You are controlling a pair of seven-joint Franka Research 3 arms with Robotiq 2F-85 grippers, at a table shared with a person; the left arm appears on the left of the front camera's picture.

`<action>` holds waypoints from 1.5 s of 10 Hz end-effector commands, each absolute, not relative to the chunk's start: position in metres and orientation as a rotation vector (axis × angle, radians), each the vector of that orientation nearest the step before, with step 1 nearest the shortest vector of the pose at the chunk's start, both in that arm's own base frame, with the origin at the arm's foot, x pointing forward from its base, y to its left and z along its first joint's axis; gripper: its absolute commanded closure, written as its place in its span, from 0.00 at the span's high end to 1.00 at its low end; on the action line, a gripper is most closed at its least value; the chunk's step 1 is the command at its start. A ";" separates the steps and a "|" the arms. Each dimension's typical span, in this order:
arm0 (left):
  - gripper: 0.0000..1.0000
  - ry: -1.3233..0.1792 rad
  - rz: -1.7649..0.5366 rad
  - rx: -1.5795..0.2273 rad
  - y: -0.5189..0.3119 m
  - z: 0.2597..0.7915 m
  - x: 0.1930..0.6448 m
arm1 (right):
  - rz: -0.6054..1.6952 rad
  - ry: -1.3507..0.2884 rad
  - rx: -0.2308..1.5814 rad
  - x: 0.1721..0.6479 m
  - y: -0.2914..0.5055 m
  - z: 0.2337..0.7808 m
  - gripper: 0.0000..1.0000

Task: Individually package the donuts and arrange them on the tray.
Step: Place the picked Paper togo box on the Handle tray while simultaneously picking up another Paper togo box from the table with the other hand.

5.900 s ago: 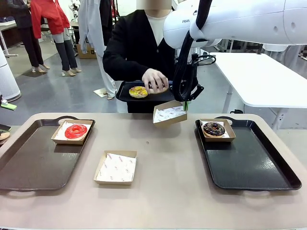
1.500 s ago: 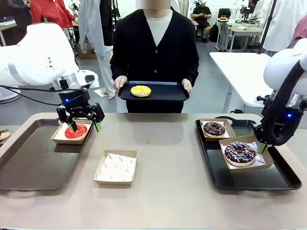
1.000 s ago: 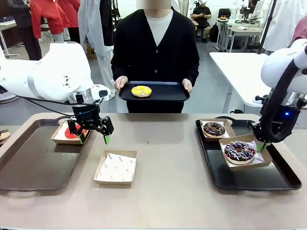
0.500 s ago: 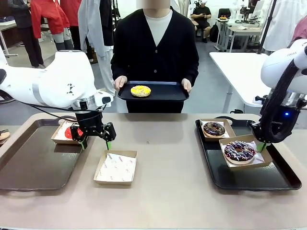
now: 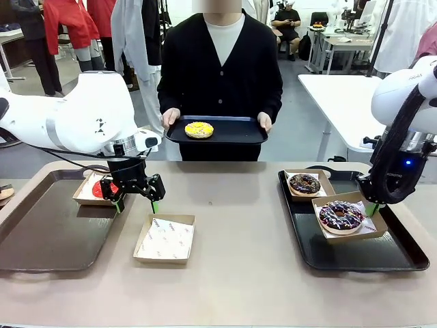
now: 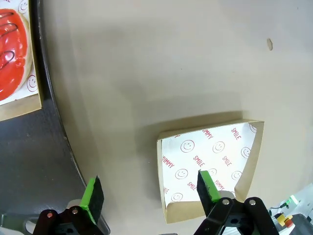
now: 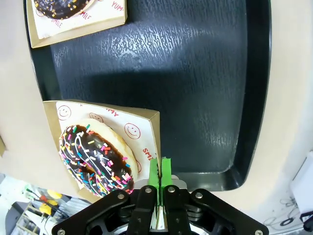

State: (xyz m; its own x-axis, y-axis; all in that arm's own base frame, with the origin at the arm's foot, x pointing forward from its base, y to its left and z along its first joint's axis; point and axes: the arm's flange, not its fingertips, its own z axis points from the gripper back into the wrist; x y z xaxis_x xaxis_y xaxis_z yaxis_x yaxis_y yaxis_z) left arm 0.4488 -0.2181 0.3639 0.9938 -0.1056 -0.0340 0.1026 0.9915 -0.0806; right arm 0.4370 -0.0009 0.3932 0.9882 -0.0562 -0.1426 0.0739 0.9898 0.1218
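Since a second and a half ago, your left arm has left the red donut [image 5: 97, 190] and crossed to the strip of table between the left tray [image 5: 41, 232] and the empty box [image 5: 165, 238]. Your right arm has not shifted in the last second.

Surroundings: across the table a person holds a black tray [image 5: 232, 130] by both ends, with the yellow donut [image 5: 199, 129] on it. On the right tray [image 5: 355, 254] the chocolate donut [image 5: 304, 183] sits boxed at the far end. The sprinkled donut [image 5: 340, 215] lies in the sprinkle box [image 5: 372, 226] just nearer you.

Obstruction: in the front view the left gripper [image 5: 136, 205] covers part of the red donut.

View differences: your left wrist camera shows the red donut clear in its own box on the left tray. It also shows the empty box's smiley-print lining. One green finger [image 6: 92, 196] stands over the tray rim, the other over the empty box's near corner. Your right wrist camera shows the sprinkle box's wall running into the pads.

Pose: the left gripper points down, jaws wide apart, holding nothing; whether it touches anything cannot be told. The right gripper [image 5: 372, 208] hangs from the upper right, pads pressed together on the sprinkle box's rim.
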 end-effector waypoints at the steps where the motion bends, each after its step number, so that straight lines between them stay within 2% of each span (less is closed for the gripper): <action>1: 1.00 0.032 -0.106 -0.077 -0.218 0.367 0.448 | -0.065 0.134 0.128 0.433 -0.001 0.394 0.01; 9: 1.00 -0.066 -0.005 0.066 -0.267 0.372 0.394 | -0.076 0.160 0.111 0.466 0.008 0.355 0.01; 15: 1.00 -0.081 0.060 0.014 -0.259 0.348 0.391 | -0.074 0.126 0.136 0.477 0.015 0.338 0.01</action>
State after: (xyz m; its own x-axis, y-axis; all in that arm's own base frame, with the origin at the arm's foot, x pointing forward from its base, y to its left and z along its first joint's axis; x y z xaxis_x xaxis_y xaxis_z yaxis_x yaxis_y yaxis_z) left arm 0.3920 -0.2621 0.3565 0.9983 0.0210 0.0545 -0.0222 0.9995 0.0211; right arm 0.4711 0.0107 0.3388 0.9888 -0.0517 -0.1399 0.0671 0.9919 0.1081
